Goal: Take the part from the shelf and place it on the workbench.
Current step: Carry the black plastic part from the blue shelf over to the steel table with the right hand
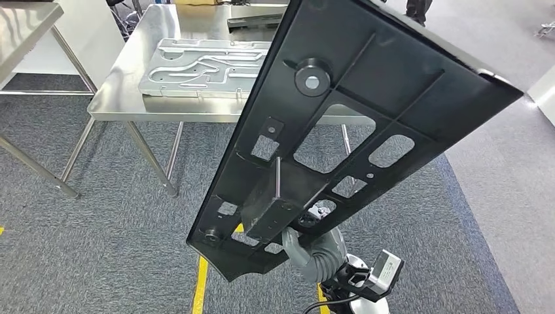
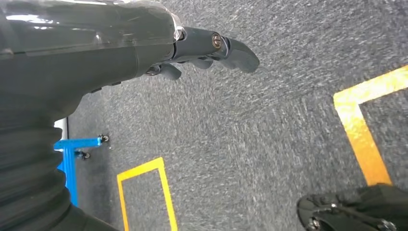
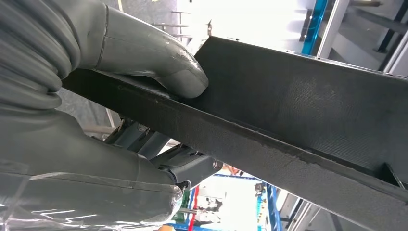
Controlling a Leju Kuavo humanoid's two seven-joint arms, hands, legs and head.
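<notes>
One black part [image 1: 353, 111], one grey metal plate [image 1: 196, 65], two steel tables [image 1: 124, 91]

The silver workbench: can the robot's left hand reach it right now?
Probably not. The left hand hangs low over the grey carpet, holding nothing. In the head view the workbench stands ahead across open floor, and the big black part, gripped by the right hand, is between.

Steel workbench [image 1: 124, 98] bears a seemingly aluminium plate [image 1: 203, 69].
</notes>
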